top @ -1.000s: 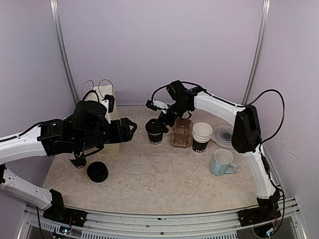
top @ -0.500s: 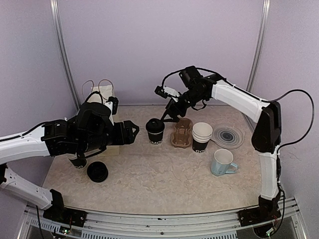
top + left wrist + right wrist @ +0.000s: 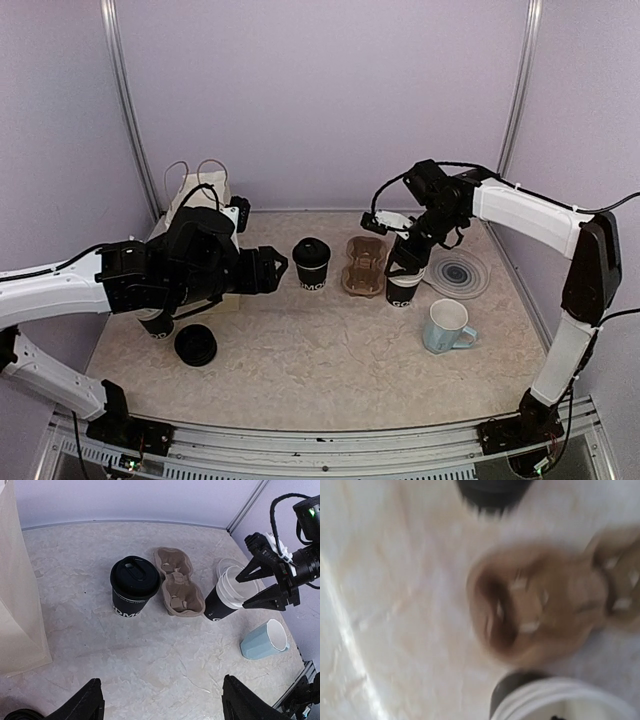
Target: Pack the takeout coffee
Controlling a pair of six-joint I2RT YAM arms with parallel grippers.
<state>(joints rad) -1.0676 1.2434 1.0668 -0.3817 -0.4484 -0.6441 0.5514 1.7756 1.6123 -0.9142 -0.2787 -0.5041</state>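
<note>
A lidded black takeout cup point(image 3: 311, 263) stands upright mid-table, also in the left wrist view point(image 3: 134, 585). A brown cardboard two-cup carrier point(image 3: 364, 265) lies empty beside it point(image 3: 175, 587). To its right stands a stack of open black cups with white insides point(image 3: 404, 283) point(image 3: 225, 594). My right gripper point(image 3: 398, 258) is open and hovers just over that stack's rim point(image 3: 241, 591). My left gripper point(image 3: 266, 270) is open and empty, left of the lidded cup, its fingertips point(image 3: 89, 704) well above the table. The right wrist view is blurred and shows the carrier point(image 3: 540, 610) and a white cup rim point(image 3: 560, 700).
A paper bag point(image 3: 205, 215) stands at the back left. A loose black lid point(image 3: 195, 344) and a black cup point(image 3: 157, 325) sit under my left arm. A light-blue mug point(image 3: 447, 325) and a round grey disc point(image 3: 460, 272) sit on the right.
My right gripper moved away from the lidded cup, which stays standing, and swung right over the stack of open cups. My left gripper edged slightly right.
</note>
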